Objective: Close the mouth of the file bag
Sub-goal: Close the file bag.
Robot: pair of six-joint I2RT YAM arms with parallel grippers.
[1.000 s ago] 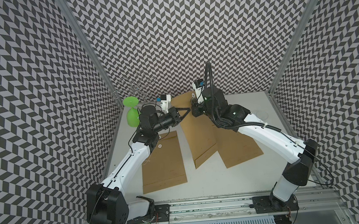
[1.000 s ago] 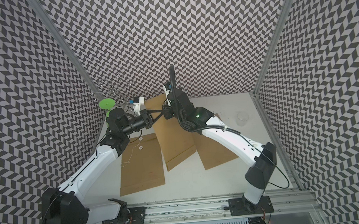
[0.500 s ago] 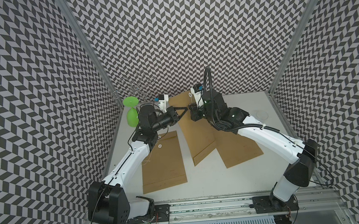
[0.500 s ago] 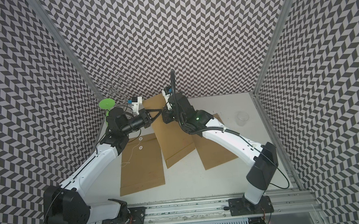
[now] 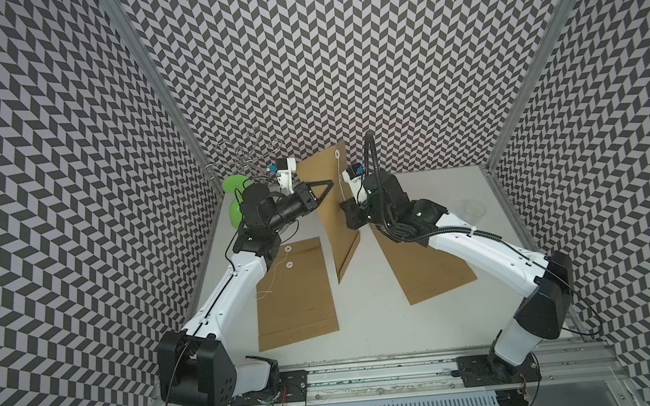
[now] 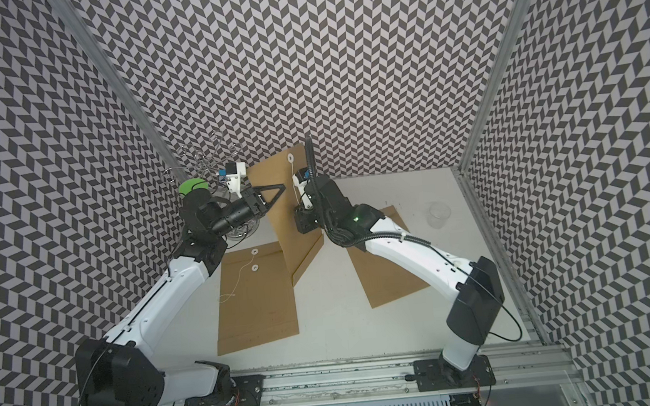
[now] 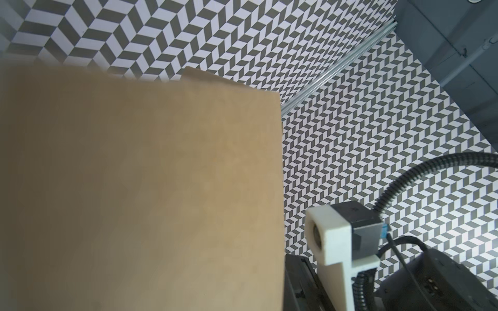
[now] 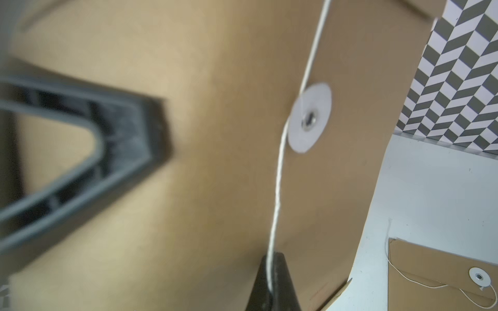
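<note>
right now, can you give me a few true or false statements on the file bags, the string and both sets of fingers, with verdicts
1. The right fingers pinch the white string. True.
2. All three file bags lie flat on the table. False: the middle file bag is raised and bent.
3. A clear cup stands on the table. True.
4. The left fingers are spread wide above a flat bag. False: they are shut on the middle file bag's edge.

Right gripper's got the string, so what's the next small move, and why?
Probably swing the right gripper sideways to loop the string around the white disc. The string runs taut past the disc, not wound, and the left gripper holds the file bag raised.
</note>
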